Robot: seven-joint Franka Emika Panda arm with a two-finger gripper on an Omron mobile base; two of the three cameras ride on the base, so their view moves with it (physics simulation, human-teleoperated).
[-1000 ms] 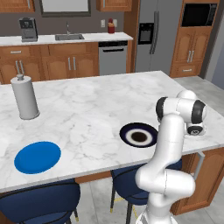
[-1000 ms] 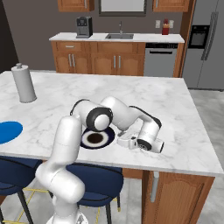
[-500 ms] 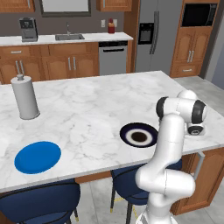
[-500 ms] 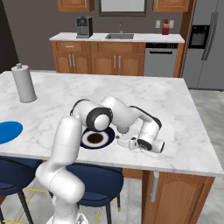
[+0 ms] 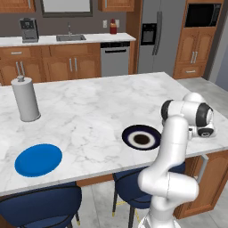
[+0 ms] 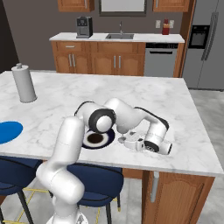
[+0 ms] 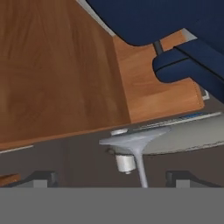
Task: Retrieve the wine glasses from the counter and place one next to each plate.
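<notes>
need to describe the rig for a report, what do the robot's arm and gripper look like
The arm is glossy white, built of rounded tubular segments with dark grey to black bands and round caps at the joints. No loose cables or lettering are visible. The gripper sits on a blocky white hand with a dark round cap at the wrist; in the hand view its two small finger tips look dark grey and squared.

Arm (image 5: 171, 147): glossy white, rounded tubular links.
Joints (image 6: 102, 121): white round caps ringed in dark grey-black.
Hand (image 6: 157, 144): white housing, dark round face.
Finger tips (image 7: 41, 178): small, dark, blocky.
Base link (image 6: 61, 183): bulbous white segment.
</notes>
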